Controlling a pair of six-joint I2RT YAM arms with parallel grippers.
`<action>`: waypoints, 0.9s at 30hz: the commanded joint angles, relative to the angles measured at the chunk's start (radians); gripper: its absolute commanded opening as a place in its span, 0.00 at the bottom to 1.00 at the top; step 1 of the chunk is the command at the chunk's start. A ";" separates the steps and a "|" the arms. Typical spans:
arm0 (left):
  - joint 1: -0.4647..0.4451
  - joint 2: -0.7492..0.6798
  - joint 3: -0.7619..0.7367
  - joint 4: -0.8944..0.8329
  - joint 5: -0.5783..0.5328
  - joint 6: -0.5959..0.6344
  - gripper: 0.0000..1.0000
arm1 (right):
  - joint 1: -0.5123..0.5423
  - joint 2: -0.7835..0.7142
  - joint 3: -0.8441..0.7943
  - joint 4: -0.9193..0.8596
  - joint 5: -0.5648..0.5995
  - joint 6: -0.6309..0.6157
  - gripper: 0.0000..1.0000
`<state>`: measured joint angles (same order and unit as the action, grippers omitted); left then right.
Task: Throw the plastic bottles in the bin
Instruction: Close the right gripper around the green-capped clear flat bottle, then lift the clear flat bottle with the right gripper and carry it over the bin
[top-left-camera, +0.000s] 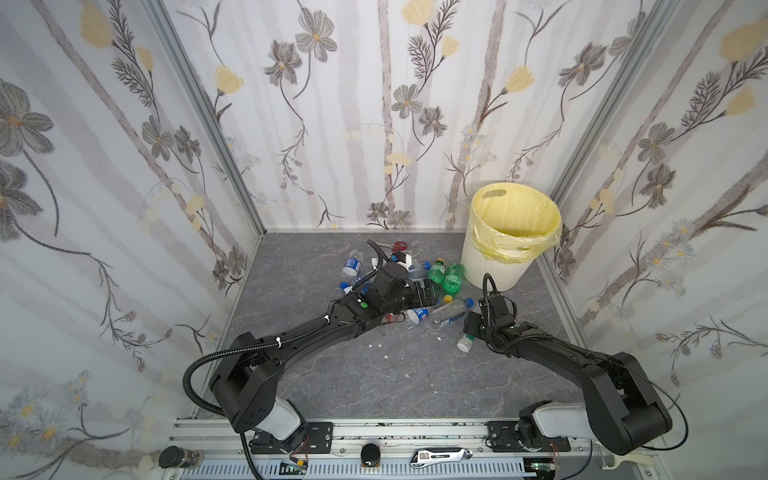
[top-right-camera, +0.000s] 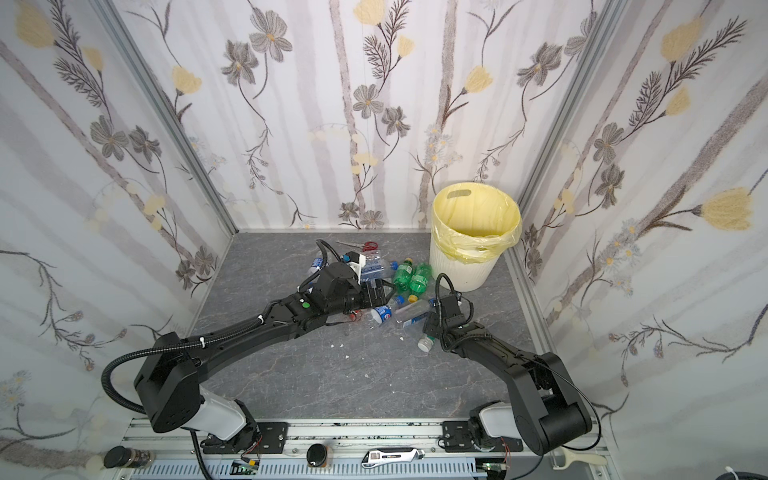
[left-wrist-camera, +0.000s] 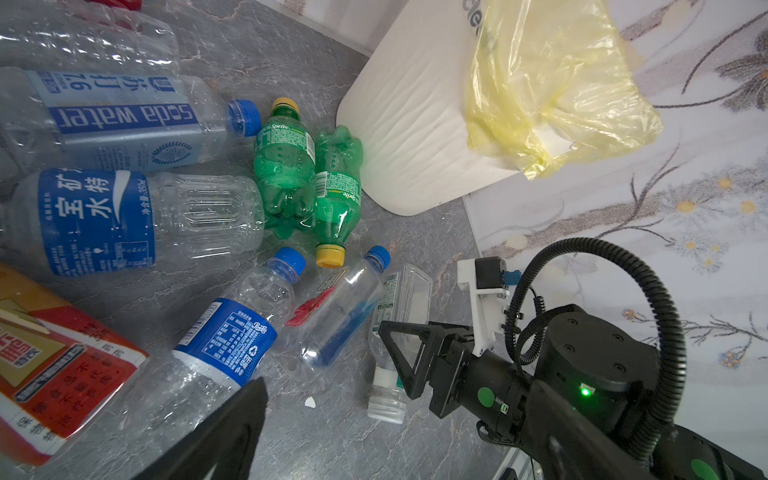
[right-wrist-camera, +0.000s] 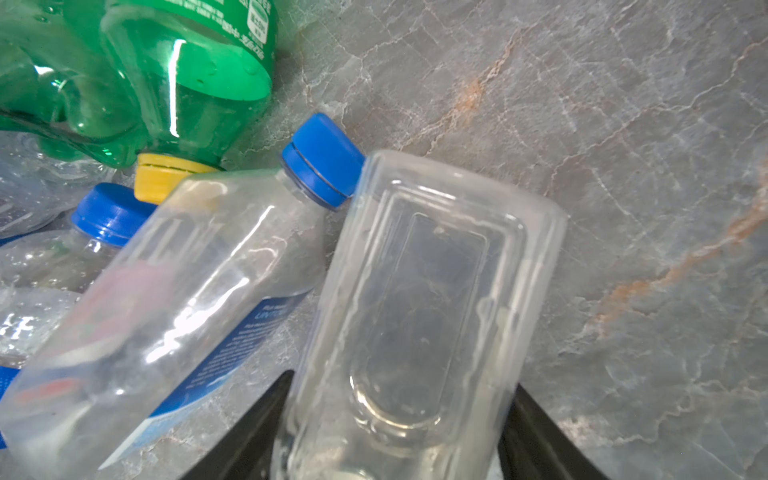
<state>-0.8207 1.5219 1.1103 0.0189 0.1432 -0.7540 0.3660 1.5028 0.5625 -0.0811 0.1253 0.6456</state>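
Several plastic bottles lie in a heap on the grey floor left of the bin (top-left-camera: 498, 262), a ribbed white basket with a yellow bag, also in the left wrist view (left-wrist-camera: 415, 124). Two green bottles (top-left-camera: 444, 274) (left-wrist-camera: 286, 166) lie nearest the bin. My right gripper (top-left-camera: 471, 328) (right-wrist-camera: 403, 380) is closing on a clear, square-sided, white-capped bottle (left-wrist-camera: 397, 307) (right-wrist-camera: 415, 291) lying on the floor. A blue-capped clear bottle (right-wrist-camera: 187, 291) leans against it. My left gripper (top-left-camera: 430, 291) hovers open over the heap, above a blue-labelled bottle (left-wrist-camera: 224, 340); both of its fingers (left-wrist-camera: 232, 428) show in its wrist view.
Red-handled scissors (top-left-camera: 400, 245) lie behind the heap near the back wall. A red-and-orange labelled item (left-wrist-camera: 50, 365) lies beside the blue-labelled bottles. Small white scraps (top-left-camera: 386, 356) dot the floor. Papered walls enclose three sides; tools (top-left-camera: 440, 457) lie on the front rail.
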 joint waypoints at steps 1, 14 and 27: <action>0.002 -0.002 -0.001 0.033 -0.001 0.012 1.00 | -0.004 -0.003 -0.008 0.024 -0.027 0.007 0.68; 0.001 0.021 0.044 0.032 0.072 0.031 1.00 | -0.006 -0.080 -0.013 0.005 -0.026 -0.003 0.59; 0.006 0.013 0.098 0.023 0.088 0.023 1.00 | 0.001 -0.261 0.123 -0.159 -0.007 -0.040 0.57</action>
<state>-0.8188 1.5436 1.1942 0.0193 0.2291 -0.7330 0.3630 1.2694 0.6498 -0.2008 0.1032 0.6296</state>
